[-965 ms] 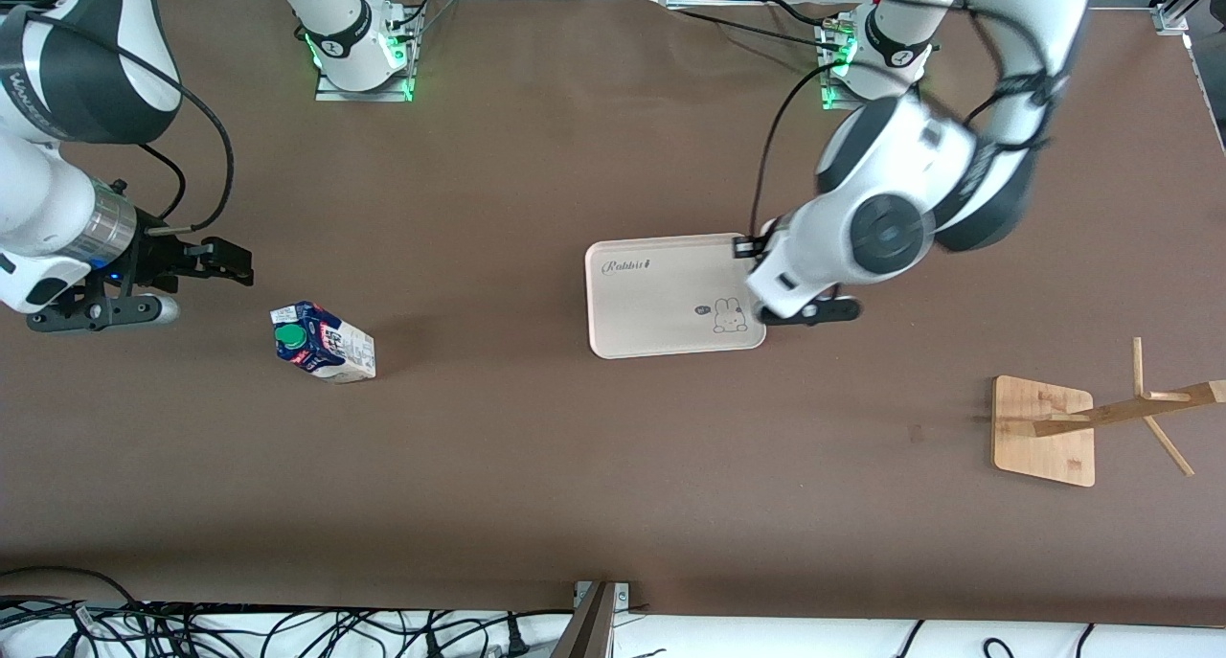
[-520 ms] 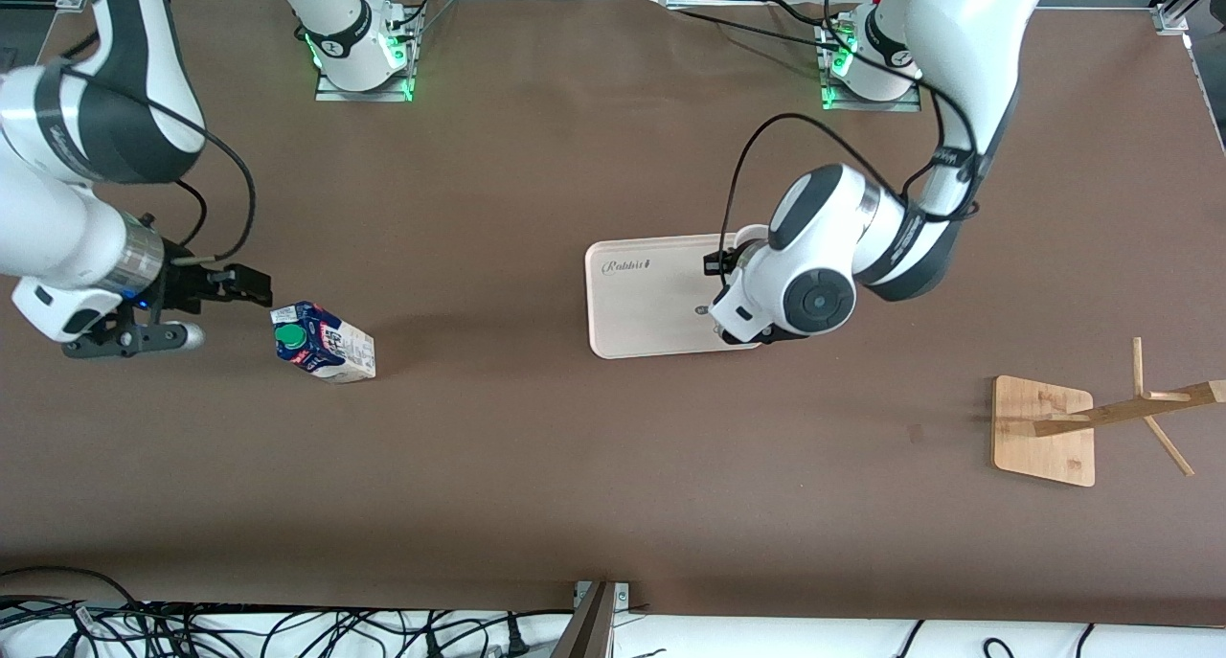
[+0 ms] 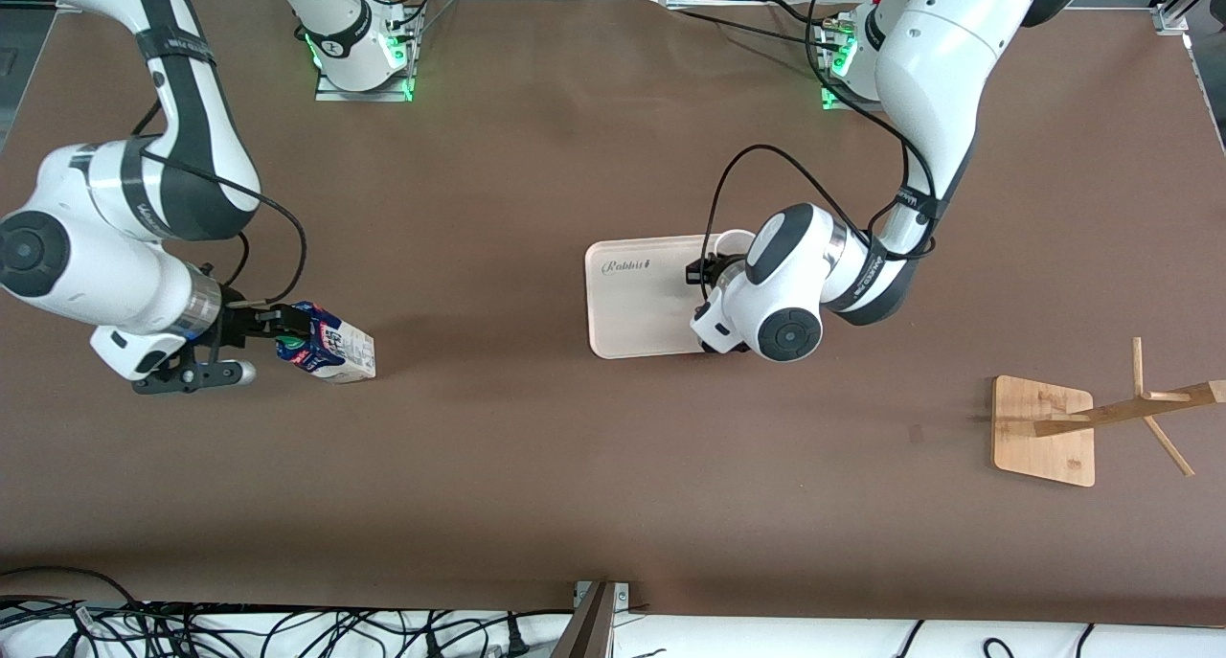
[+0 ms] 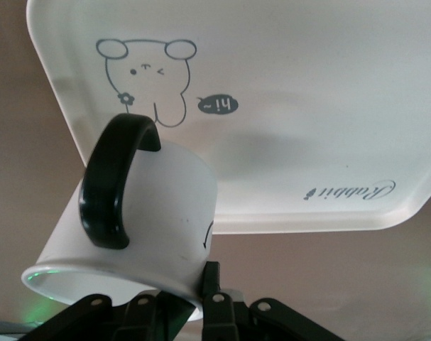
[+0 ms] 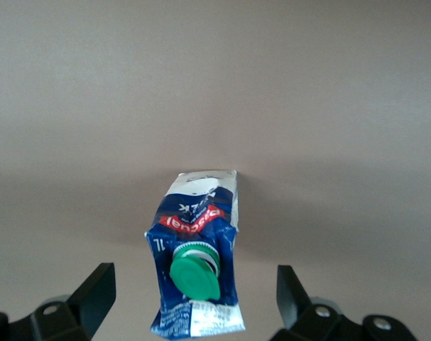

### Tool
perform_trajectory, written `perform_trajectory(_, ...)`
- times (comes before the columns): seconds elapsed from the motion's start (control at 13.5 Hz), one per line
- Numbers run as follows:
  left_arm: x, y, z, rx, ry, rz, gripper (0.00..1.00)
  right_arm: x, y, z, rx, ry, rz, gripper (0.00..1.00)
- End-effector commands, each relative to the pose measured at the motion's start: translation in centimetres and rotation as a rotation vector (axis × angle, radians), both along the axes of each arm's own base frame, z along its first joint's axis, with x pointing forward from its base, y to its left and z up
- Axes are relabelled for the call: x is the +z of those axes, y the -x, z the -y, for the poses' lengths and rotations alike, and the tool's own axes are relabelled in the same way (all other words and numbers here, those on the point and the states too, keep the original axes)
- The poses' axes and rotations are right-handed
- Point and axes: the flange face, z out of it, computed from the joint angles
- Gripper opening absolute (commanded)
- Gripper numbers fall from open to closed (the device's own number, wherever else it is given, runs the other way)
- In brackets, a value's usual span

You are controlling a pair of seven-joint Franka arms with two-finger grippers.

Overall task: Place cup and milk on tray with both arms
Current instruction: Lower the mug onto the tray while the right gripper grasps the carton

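Note:
The cream tray [image 3: 637, 304] lies mid-table. My left gripper [image 3: 704, 277] is shut on the rim of the white cup [image 3: 733, 244] and holds it tilted over the tray's end toward the left arm. In the left wrist view the cup [image 4: 158, 206] shows its black handle, with the gripper [image 4: 194, 295] pinching its rim and the tray [image 4: 286, 128] below; whether the cup touches the tray I cannot tell. The milk [image 3: 335, 351] stands on the table toward the right arm's end. My right gripper [image 3: 276, 330] is open with its fingers still above the carton's top [image 5: 197, 249].
A wooden rack [image 3: 1044, 431] with slanted pegs stands toward the left arm's end of the table, nearer the front camera than the tray. Cables lie along the table's front edge [image 3: 287, 629].
My left arm has carried the cup from beside the tray's end to over the tray. My right gripper has moved to the milk and now is above its top.

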Motion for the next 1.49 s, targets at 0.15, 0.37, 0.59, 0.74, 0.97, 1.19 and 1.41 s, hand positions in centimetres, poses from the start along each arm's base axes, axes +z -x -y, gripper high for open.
perform_trajectory(0.15,-1.5,-1.1,-0.5,0.011,0.010,0.000,0.26,-2.6,1.4,-0.3,-0.012,-0.005,-0.020,1.00)
perform_trajectory(0.37,-1.4,-1.3,-1.0,-0.025,-0.028,0.029,1.00,-3.5,1.7,-0.2,-0.008,-0.002,-0.030,0.90)
perform_trajectory(0.59,0.2,-1.7,-1.2,-0.018,-0.028,0.049,1.00,-4.0,1.8,0.0,-0.007,-0.001,-0.036,0.64)
perform_trajectory(0.74,4.5,-2.4,-1.6,-0.010,-0.015,0.111,1.00,-3.9,1.7,0.0,-0.005,-0.002,-0.035,0.55)
perform_trajectory(0.97,12.4,-1.7,-2.7,-0.061,-0.051,0.168,1.00,-3.5,1.4,-0.2,-0.005,-0.004,-0.029,0.54)
perform_trajectory(1.19,21.5,-3.1,-4.3,-0.110,-0.150,0.369,1.00,-1.1,1.1,-2.6,-0.002,-0.018,-0.042,0.54)
perform_trajectory(1.41,27.7,-4.7,-8.2,-0.089,-0.232,0.517,1.00,2.1,1.8,-8.4,-0.047,-0.002,-0.081,0.54)
